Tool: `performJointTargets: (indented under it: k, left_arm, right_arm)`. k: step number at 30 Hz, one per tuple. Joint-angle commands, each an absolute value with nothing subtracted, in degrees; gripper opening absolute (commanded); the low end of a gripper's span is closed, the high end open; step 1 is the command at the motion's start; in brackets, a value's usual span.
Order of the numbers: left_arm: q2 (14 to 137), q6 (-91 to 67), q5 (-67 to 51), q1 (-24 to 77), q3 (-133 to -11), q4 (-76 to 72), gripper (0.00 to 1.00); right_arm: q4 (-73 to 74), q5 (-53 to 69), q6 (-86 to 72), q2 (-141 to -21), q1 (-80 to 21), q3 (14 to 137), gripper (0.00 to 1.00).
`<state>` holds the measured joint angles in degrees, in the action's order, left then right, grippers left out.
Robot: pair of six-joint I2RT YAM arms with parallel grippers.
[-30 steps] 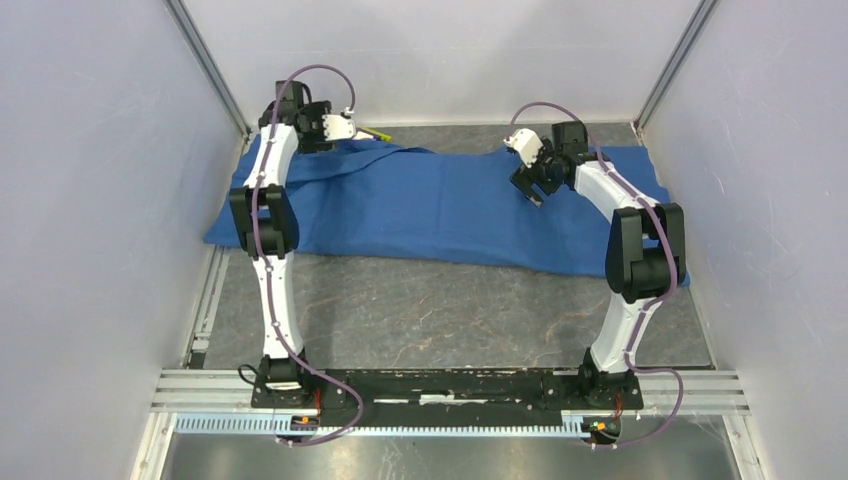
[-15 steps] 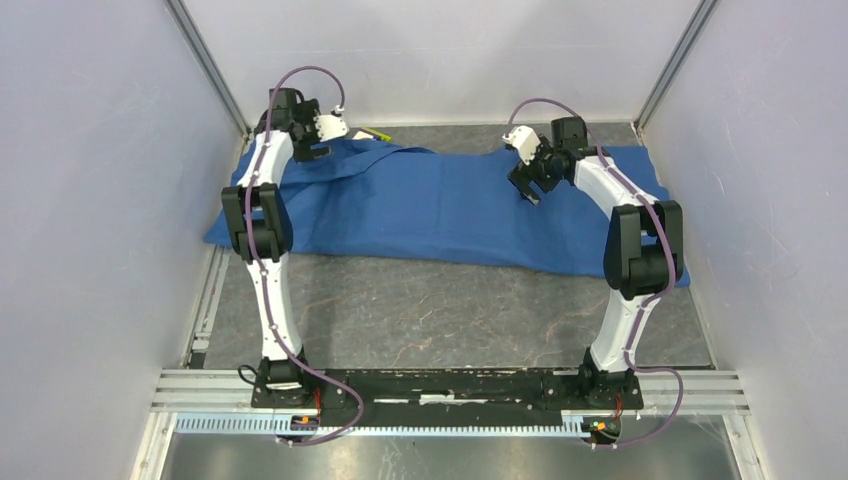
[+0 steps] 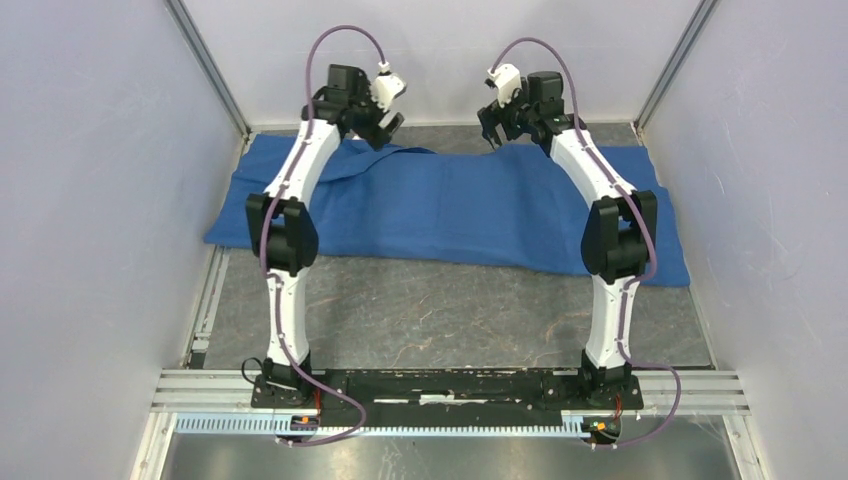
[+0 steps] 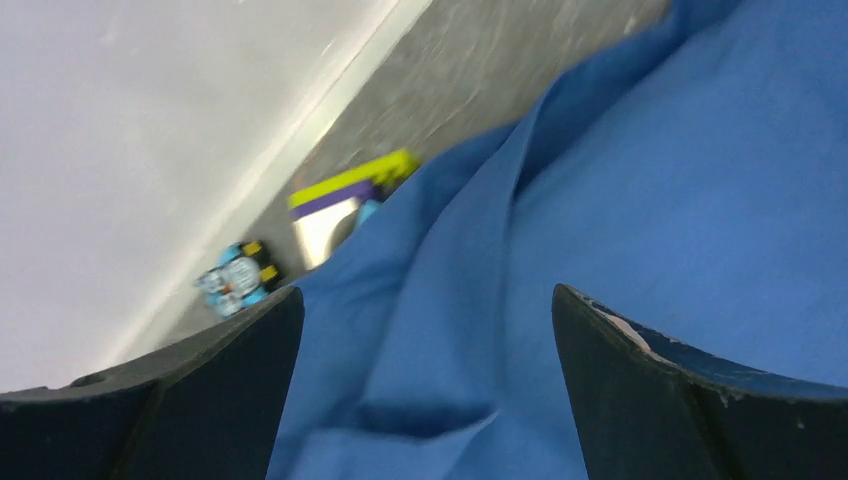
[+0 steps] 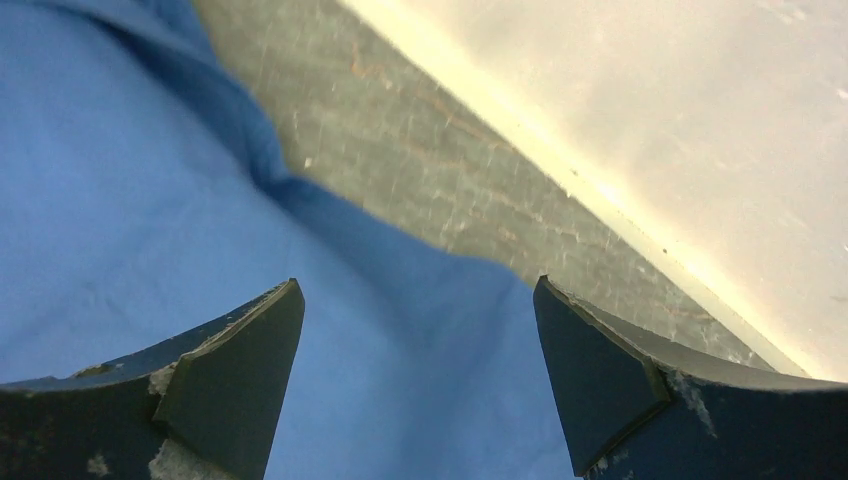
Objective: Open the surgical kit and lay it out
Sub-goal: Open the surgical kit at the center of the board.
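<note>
The surgical kit shows as a large blue cloth wrap (image 3: 450,210) lying flat across the far half of the table, with a raised fold near its far left edge. My left gripper (image 3: 386,124) hangs open above that fold, nothing between its fingers. In the left wrist view the left gripper (image 4: 425,310) looks down on creased blue cloth (image 4: 650,180). My right gripper (image 3: 489,126) is open over the cloth's far edge near the back wall. In the right wrist view the right gripper (image 5: 418,300) frames the cloth's edge (image 5: 120,180) and bare table (image 5: 420,170).
A small white, yellow and purple block toy (image 4: 350,190) lies at the cloth's far edge by the back wall, with a small blue-and-yellow piece (image 4: 238,278) beside it. Grey walls close in the table on three sides. The arm bases stand on a black rail (image 3: 450,385) at the near edge.
Both arms have risen and swung inward toward the middle of the back wall. The left gripper has left the cloth's far left corner and opened wide. The cloth lies much as before.
</note>
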<state>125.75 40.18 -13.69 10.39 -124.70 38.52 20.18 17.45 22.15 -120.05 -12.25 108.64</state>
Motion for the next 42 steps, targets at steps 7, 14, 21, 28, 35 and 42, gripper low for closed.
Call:
performJointTargets:
  k: [7,14,21,28,35,42]
  left_arm:
    - [138.17,-5.47,-10.59,11.80,-132.78,27.28,1.00]
    - [143.26,-9.49,-7.10,12.22,-133.26,27.02,0.99]
    - [144.32,-11.46,-9.00,12.20,-130.20,32.55,0.95]
    - [140.71,-12.59,-16.24,12.22,-120.95,38.14,0.80]
    - [135.63,-11.54,-21.01,12.48,-107.79,38.10,0.74]
    - [132.24,-9.76,-22.17,12.57,-101.15,36.87,0.74]
  right_arm:
    - [4.84,9.37,4.22,-126.11,-12.85,107.96,0.93]
    - [6.38,9.93,0.37,-133.94,-12.90,112.38,0.93]
    - [8.17,12.80,0.04,-134.66,-12.87,107.71,0.92]
    - [13.23,17.01,4.57,-130.81,-12.72,101.53,0.92]
    - [19.66,19.29,9.68,-128.74,-12.24,98.70,0.91]
    - [17.49,21.48,9.08,-123.47,-11.95,87.55,0.90]
